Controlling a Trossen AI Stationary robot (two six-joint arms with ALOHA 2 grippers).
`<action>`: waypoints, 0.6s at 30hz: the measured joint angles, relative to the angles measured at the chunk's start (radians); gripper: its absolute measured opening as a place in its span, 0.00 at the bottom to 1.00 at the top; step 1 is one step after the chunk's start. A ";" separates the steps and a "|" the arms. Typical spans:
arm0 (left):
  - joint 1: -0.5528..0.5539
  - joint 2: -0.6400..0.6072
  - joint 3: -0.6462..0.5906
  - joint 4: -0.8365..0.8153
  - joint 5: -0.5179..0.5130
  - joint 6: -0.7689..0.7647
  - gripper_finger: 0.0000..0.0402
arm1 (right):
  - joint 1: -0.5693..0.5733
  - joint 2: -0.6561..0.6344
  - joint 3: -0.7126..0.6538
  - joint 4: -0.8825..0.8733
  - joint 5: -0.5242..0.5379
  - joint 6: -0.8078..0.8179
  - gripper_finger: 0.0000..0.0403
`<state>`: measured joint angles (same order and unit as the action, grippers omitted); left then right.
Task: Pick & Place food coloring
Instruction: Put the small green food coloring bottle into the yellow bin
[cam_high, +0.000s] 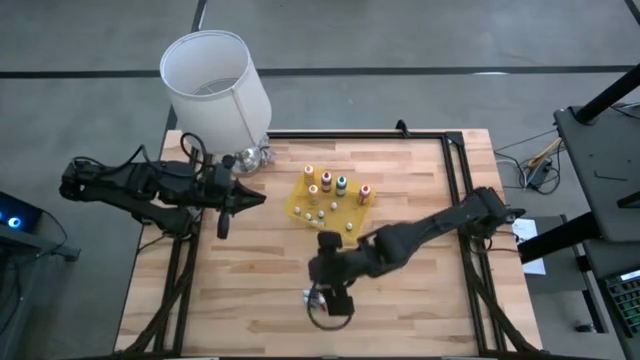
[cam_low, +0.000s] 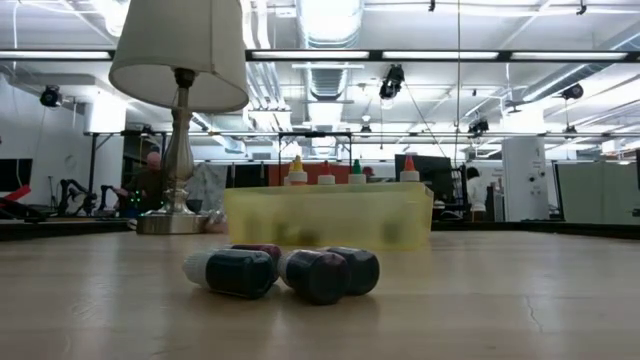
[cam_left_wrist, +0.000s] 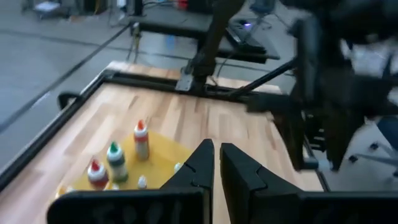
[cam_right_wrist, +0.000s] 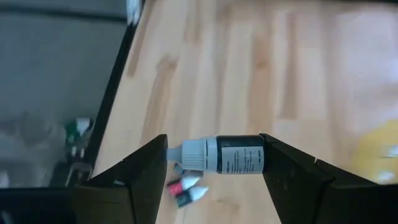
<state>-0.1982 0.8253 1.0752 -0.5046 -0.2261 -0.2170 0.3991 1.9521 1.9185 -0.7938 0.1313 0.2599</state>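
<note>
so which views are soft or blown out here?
Left wrist view: whole frame soft, yellow tray and far arm smeared. Right wrist view: dark bottle fairly crisp, table beyond blurred. Low view: ceiling lights blown out, dark bottles sharp. High view: evenly lit.

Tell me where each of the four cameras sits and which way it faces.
High: overhead, facing straight down on the table; both arms show, lamp at the far edge.
Low: at tabletop height, facing level across the dark bottles to the yellow tray; no arm shows.
Left wrist: on the left arm, past the shut left claw toward the tray.
Right wrist: on the right arm, looking down; right claw holds a dark bottle lengthwise.
Shared: high, low and left wrist all see the tray.
</note>
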 joint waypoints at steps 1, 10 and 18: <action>0.000 0.003 0.000 0.011 0.009 0.021 0.00 | -0.008 -0.009 0.020 -0.014 0.007 0.014 0.56; 0.000 0.044 0.000 0.113 0.077 0.138 0.03 | -0.066 -0.090 0.180 -0.041 0.010 0.148 0.57; 0.000 0.087 0.032 0.164 0.080 0.296 0.24 | -0.090 -0.100 0.320 -0.042 0.009 0.185 0.57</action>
<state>-0.1982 0.9122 1.1070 -0.3405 -0.1459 0.0787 0.3092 1.8519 2.2389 -0.8360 0.1406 0.4446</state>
